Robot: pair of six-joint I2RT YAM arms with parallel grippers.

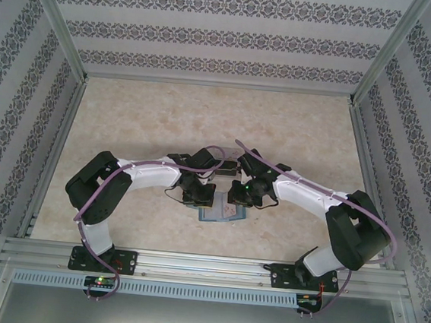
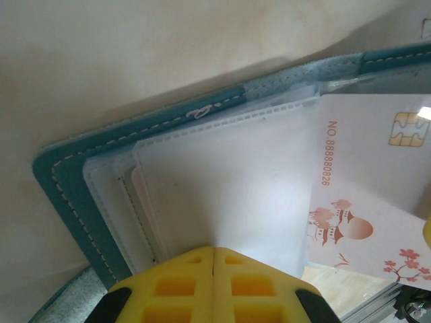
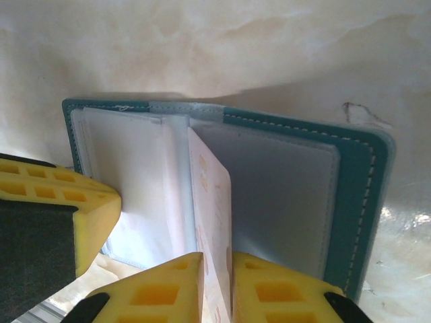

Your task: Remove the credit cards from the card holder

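1. My right gripper point(image 3: 217, 262) is closing around a card point(image 3: 212, 202). One yellow finger is on each side, and the card stands on edge between them.
2. The card is white with red-orange print. It rises over the middle of the holder point(image 3: 357, 175), just beside the spine fold. Its far end reaches down among the holder's sleeves point(image 3: 135, 175). I cannot tell whether that end is still tucked into one.
3. My left wrist camera sees the card's printed face: a gold chip, a line of red numbers, and red drawings of buildings and blossoms. From there the card covers the holder's right part.
4. My left gripper point(image 2: 214, 259) is closed, its two yellow fingers pressed flat together with no gap. The tips touch the near edge of the holder's clear, frosted sleeves. I cannot tell whether a sleeve is pinched between them.
5. The holder is teal with pale stitching along its border and grey-blue inner pockets. It lies open, inside up, with the stack of sleeves fanned over its left half.
6. From above, my two grippers stand apart over the holder's sides, with its middle and front in view between them.
7. The table point(image 1: 204, 122) is pale and marbled around the holder.
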